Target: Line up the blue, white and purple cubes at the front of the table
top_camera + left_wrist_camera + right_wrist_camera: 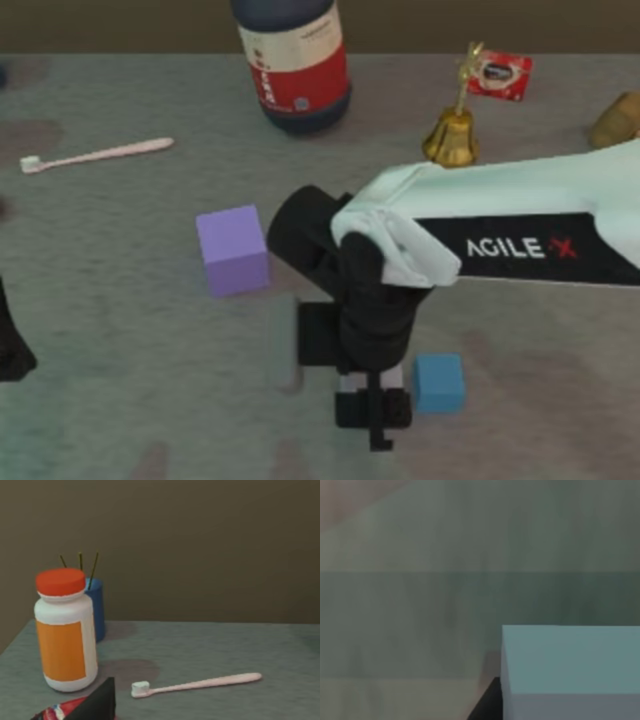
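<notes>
My right gripper [372, 408] hangs near the table's [150, 400] front middle, shut on the white cube [570, 670]. That cube fills the lower corner of the right wrist view, with one black finger [487, 706] against its side. From above, the gripper hides nearly all of it. The small blue cube [438, 383] sits on the table just right of the gripper. The larger purple cube [233, 250] rests further back and to the left, apart from the arm. My left arm [10, 345] is parked at the left edge.
At the back stand a dark bottle [293, 60], a gold bell [452, 135] and a red packet [500, 76]. A pink toothbrush [95, 155] lies back left. The left wrist view shows a red-capped white bottle [65, 640] and a blue cup [96, 610].
</notes>
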`<action>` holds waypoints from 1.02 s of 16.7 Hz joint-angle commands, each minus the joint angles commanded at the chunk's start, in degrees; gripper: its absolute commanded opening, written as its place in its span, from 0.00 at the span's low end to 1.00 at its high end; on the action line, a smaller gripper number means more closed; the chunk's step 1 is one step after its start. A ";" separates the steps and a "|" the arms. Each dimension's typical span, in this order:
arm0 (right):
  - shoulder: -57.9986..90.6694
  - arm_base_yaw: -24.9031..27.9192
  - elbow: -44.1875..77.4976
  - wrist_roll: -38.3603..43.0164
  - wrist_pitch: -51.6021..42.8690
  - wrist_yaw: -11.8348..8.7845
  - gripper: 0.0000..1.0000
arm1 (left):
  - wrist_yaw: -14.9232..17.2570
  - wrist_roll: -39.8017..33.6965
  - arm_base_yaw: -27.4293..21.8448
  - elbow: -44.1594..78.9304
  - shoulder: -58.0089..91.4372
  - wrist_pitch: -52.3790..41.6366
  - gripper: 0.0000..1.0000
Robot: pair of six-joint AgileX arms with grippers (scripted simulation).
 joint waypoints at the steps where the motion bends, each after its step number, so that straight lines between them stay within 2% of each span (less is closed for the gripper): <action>1: 0.00 0.00 0.00 0.00 0.00 0.00 0.08 | 0.00 0.00 0.00 0.00 0.00 0.00 1.00; 13: 0.00 0.00 0.00 0.00 0.00 0.00 0.98 | 0.00 0.00 0.00 0.00 0.00 0.00 1.00; 17: 0.00 0.00 0.00 0.00 0.00 0.00 1.00 | 0.00 0.00 0.00 0.00 0.00 0.00 1.00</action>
